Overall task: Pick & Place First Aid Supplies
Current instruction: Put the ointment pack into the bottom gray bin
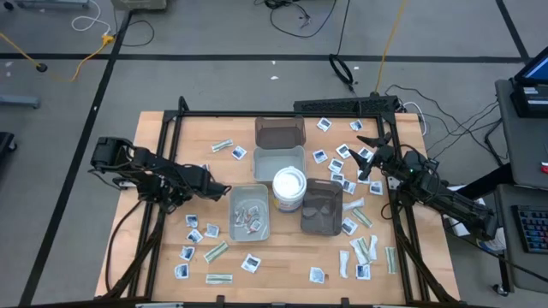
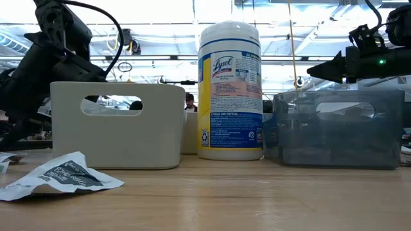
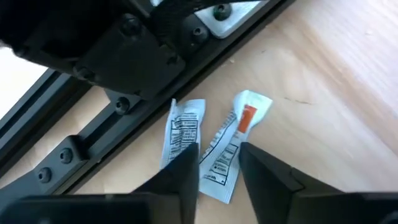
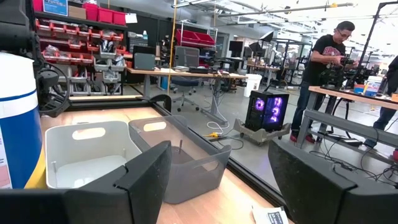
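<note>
Straddling a strip packet [image 3: 219,163] near the table's [image 1: 282,265] left edge, the left gripper's [image 3: 219,163] fingers stood narrowly parted, the right gripper [image 4: 217,180] wide.

High camera looks straight down on my table [image 1: 171,128]; low one sits level at tabletop — both share the white tub [image 1: 288,186].
</note>
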Controlling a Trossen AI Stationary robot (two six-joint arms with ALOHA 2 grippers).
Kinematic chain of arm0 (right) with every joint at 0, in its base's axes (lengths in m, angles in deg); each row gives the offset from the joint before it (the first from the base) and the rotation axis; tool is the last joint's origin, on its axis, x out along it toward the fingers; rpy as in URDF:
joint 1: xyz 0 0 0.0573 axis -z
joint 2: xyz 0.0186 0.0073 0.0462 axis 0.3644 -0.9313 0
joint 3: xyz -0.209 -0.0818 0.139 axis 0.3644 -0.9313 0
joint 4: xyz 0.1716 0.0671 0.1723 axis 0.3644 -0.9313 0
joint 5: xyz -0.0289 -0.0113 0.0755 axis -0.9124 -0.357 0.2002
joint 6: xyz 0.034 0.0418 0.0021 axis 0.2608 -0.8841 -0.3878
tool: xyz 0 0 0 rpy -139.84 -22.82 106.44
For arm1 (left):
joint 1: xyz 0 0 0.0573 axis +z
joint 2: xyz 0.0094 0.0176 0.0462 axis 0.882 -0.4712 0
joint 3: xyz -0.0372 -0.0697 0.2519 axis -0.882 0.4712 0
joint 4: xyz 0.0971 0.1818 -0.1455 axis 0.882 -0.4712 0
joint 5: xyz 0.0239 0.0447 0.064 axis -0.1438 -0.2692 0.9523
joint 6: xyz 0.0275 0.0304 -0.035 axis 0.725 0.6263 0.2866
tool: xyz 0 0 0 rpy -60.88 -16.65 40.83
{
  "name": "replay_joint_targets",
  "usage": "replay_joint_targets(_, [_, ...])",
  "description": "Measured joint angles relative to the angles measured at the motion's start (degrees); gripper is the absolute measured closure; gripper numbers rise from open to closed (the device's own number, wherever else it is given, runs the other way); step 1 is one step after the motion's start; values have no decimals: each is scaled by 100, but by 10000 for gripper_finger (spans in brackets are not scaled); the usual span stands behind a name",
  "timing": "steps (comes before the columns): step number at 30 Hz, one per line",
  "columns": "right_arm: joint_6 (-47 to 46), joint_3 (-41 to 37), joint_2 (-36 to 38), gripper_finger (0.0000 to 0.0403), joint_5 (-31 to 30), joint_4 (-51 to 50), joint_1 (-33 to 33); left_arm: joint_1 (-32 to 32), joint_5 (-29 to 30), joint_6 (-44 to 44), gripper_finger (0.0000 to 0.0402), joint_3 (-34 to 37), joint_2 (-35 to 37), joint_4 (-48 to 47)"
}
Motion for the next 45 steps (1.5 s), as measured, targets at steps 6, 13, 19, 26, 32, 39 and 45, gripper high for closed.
replay_joint_targets(6, [0,2,1,140,0,0,1,3,32,68,349,-14,-3,47])
replay_joint_targets(13, [0,0,2,140,0,0,0,3,164,630,396,-109,-17,38])
replay_joint_targets(19, [1,2,-1,140,0,0,-2,-28,223,1359,398,-404,9,-81])
replay_joint_targets(26, [0,0,0,140,0,0,-1,-251,582,1617,400,-1084,485,-850])
replay_joint_targets(32, [0,0,0,140,0,0,0,-467,831,2066,400,-1702,1117,-1287])
replay_joint_targets(39, [0,2,-1,140,0,2,0,-785,681,2664,400,-2017,1549,-1106])
replay_joint_targets(45, [0,2,2,140,0,2,-1,-966,790,2698,400,-2534,1333,-679])
